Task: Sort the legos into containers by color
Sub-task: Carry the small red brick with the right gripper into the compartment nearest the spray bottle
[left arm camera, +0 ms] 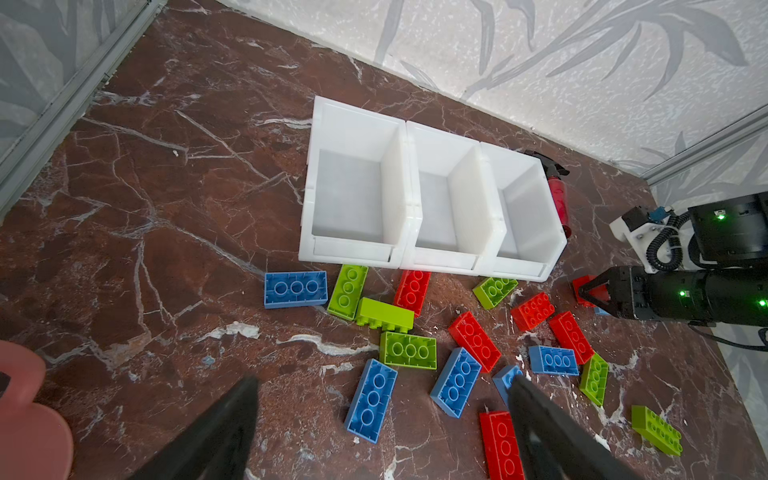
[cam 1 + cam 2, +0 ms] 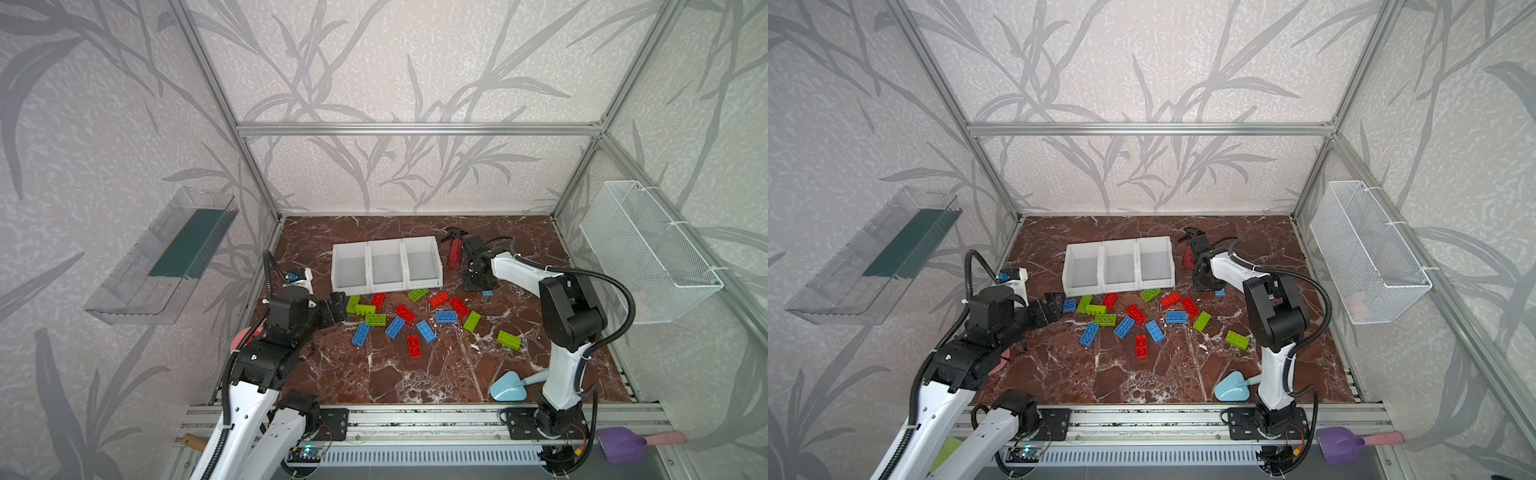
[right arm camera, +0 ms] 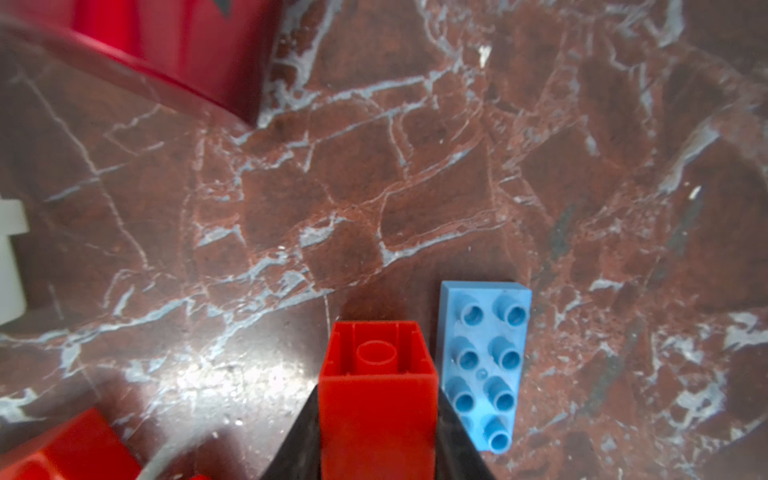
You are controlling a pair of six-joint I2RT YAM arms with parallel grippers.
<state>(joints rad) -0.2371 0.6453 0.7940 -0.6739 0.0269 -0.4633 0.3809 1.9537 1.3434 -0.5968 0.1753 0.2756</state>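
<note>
Red is what your right claw [image 3: 378, 436] has: its jaws are closed on the sides of a red lego [image 3: 376, 365], hollow underside turned to the wrist camera, low over the bench [image 3: 374, 187]. Whether that lego is clear of the bench you cannot tell. A blue lego [image 3: 484, 365] lies studs-up just beside it, and the red spray bottle [image 3: 166, 45] lies near, beyond the right end of the bins [image 2: 384, 242]. In both top views you find this claw to the right of the bins, near their front corner. Your left claw [image 1: 383, 377] stands wide open with nothing in it, at the left edge of the scatter; in its wrist view one finger [image 1: 536, 415] crosses over a blue piece and a red piece. The other legos [image 2: 395, 327], red, blue and lime green, lie loose on the bench in front of the three white bins, which stand joined in a row with their sloped fronts toward the arms' bases. A green one and a red one lie right at the front lips of the left and middle bins, and another green one at the right bin's front. A lone green lego [image 2: 509, 339] lies apart from the rest, toward the right arm's base. A pale blue scoop [image 2: 508, 386] rests near that base.
</note>
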